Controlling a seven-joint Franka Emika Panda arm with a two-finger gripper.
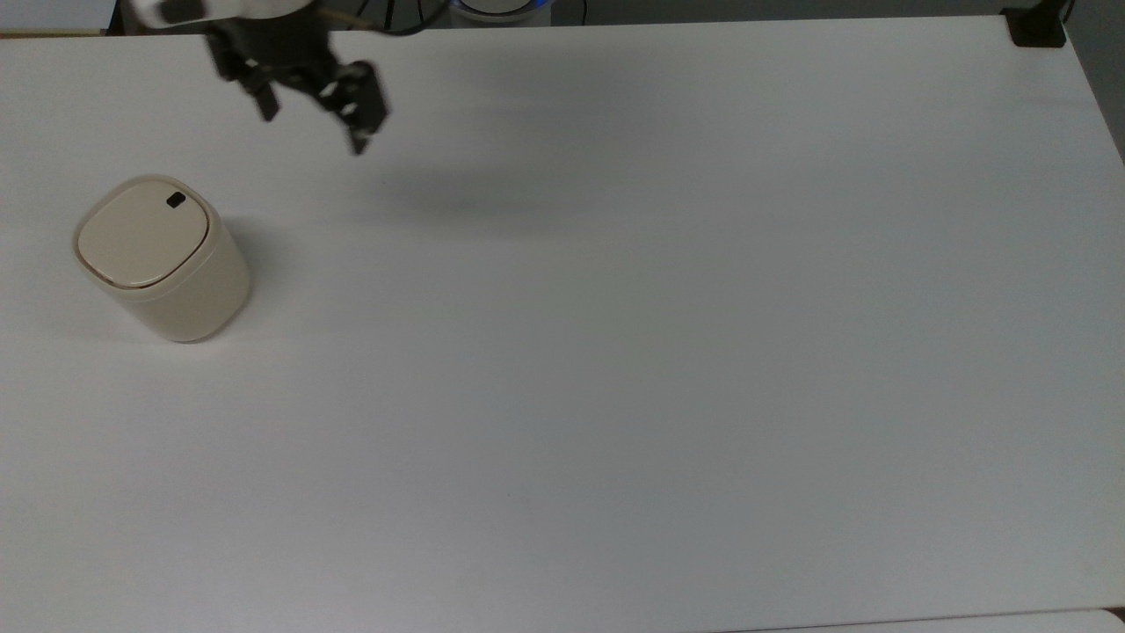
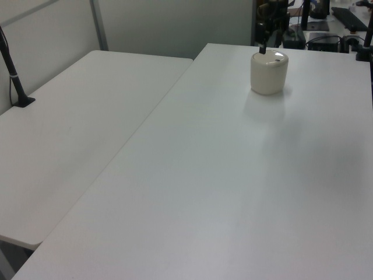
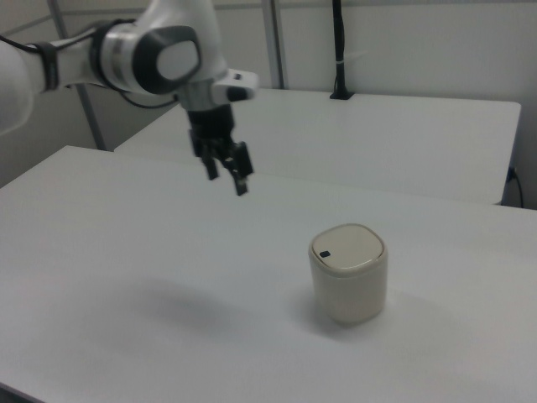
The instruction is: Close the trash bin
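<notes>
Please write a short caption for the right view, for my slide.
Open gripper raised above the table, apart from the closed bin.

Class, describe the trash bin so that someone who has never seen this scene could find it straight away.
Start with the large white table; near the top view's left edge stands the trash bin, alone. It is a small cream tub with rounded corners, its flat lid down, with a small black mark near one corner. The gripper hangs above the table, apart from it.
</notes>
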